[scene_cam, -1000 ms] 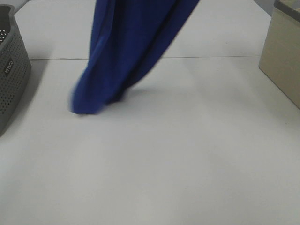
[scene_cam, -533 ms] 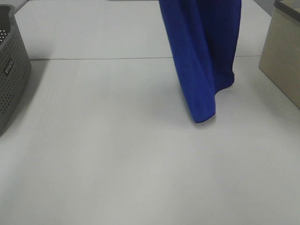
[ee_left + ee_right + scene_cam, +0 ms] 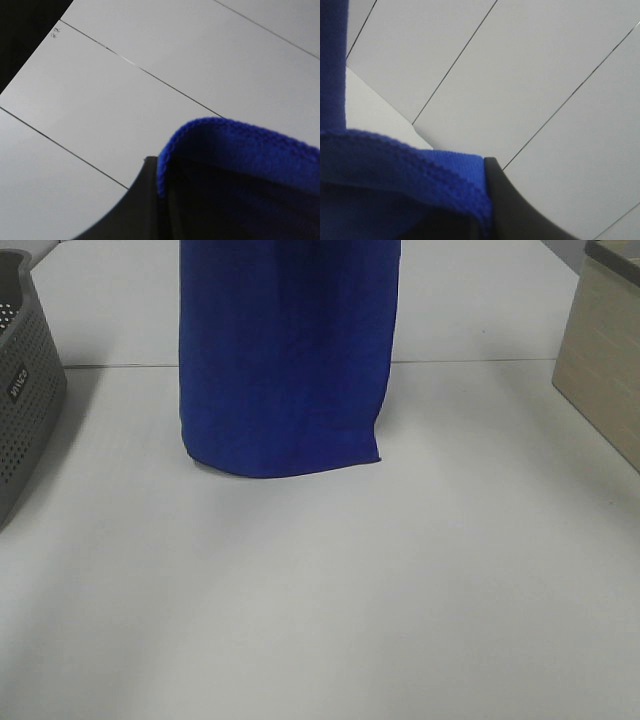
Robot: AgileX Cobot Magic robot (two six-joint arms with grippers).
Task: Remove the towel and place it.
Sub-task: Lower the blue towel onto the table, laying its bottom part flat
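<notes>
The royal-blue towel hangs spread flat from above the top of the exterior view. Its lower stitched edge reaches down to about the white table, left of centre. Neither gripper shows in the exterior view; both are above its frame. In the left wrist view a stitched towel edge lies against a dark finger of my left gripper. In the right wrist view a towel edge lies against a dark finger of my right gripper. Both appear shut on the towel's upper edge. No white tag shows.
A grey perforated basket stands at the table's left edge. A beige box stands at the right edge. A thin seam crosses the table behind the towel. Both wrist views look at white panels with dark seams.
The towel hung bunched and swung from the left to the right of the table. Now it is spread wide and flat, hanging left of centre.
</notes>
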